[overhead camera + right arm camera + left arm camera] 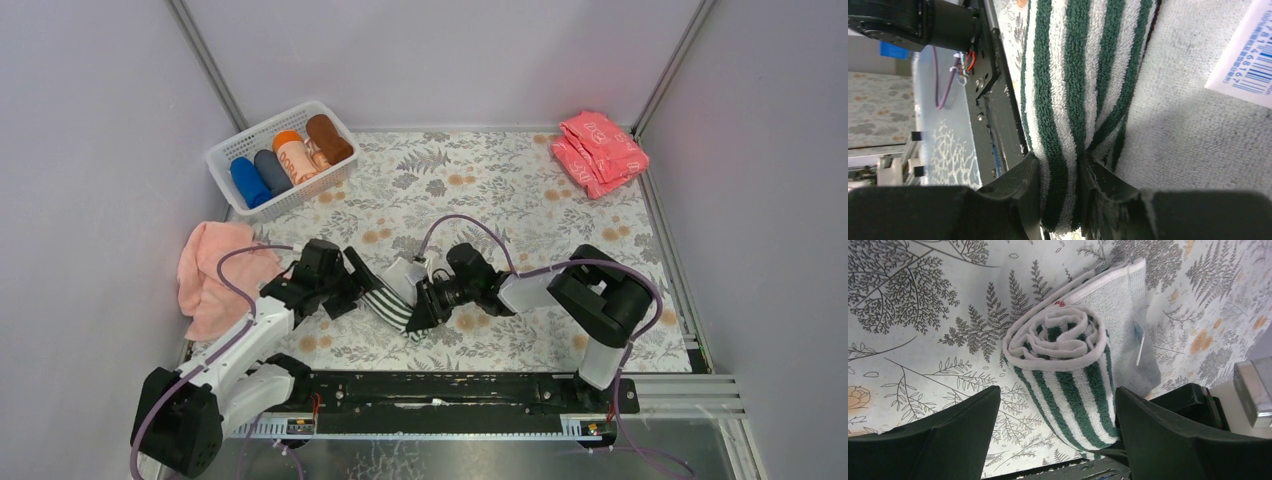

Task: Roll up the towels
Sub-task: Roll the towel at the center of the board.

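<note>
A green-and-white striped towel (pixel 397 306) lies partly rolled at the table's near middle, between my two grippers. In the left wrist view its spiral end (pixel 1060 337) faces me, and a flat grey tail with a label trails behind. My left gripper (pixel 1058 392) stands open around the roll's near end; its right finger (pixel 1168 435) is close against the cloth. My right gripper (pixel 1058 165) is shut on the roll's striped outer layer. A pale pink towel (pixel 208 275) lies unrolled at the left edge. A rust-brown rolled towel (pixel 329 137) sits in the basket.
A white basket (pixel 228 152) at the back left holds several rolled towels. Pink packets (pixel 600 152) are stacked at the back right corner. The black rail (pixel 450 388) of the arm bases runs along the near edge. Grey walls close in both sides.
</note>
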Available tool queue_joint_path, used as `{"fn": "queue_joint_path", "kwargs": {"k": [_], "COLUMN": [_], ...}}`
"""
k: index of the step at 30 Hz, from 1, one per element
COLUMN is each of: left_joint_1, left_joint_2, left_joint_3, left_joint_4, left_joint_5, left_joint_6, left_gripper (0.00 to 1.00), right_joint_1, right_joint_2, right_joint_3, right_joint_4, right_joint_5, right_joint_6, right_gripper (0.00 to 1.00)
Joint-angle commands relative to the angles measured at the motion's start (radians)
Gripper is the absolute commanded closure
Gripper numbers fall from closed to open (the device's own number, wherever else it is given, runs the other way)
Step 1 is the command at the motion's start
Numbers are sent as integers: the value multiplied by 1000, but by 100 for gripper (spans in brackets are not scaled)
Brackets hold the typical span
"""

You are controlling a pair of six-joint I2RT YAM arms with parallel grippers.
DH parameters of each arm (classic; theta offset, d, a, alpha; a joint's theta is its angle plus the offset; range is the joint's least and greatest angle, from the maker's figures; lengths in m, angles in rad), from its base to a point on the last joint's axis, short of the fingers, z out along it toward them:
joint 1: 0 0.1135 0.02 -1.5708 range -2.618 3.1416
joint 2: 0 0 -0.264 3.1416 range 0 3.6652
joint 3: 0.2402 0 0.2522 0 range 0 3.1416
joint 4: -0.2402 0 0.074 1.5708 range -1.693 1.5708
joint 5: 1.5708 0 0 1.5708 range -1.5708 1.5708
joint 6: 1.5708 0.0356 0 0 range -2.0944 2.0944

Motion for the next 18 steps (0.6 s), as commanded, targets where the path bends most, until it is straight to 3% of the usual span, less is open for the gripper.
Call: {"fn": "queue_joint_path", "kwargs": {"k": [1,10,18], "left_joint_1": [-14,-15,-19], "left_joint_2": [26,213,325], "left_joint_3": [-22,-60,-81], "left_joint_4": [48,177,219], "left_joint_5": [19,-29,-42], "left_joint_6": [-20,-32,-5], "left_gripper": [15,19,51], "right_joint_1": [-17,-54,-56], "right_joint_2": [96,163,102], "right_joint_3": [-66,-85,-56], "right_joint_4": [-35,39,-106], "right_joint_5": [-113,-139,-66], "right_joint_6": [105,184,132], "right_gripper": [98,98,92]}}
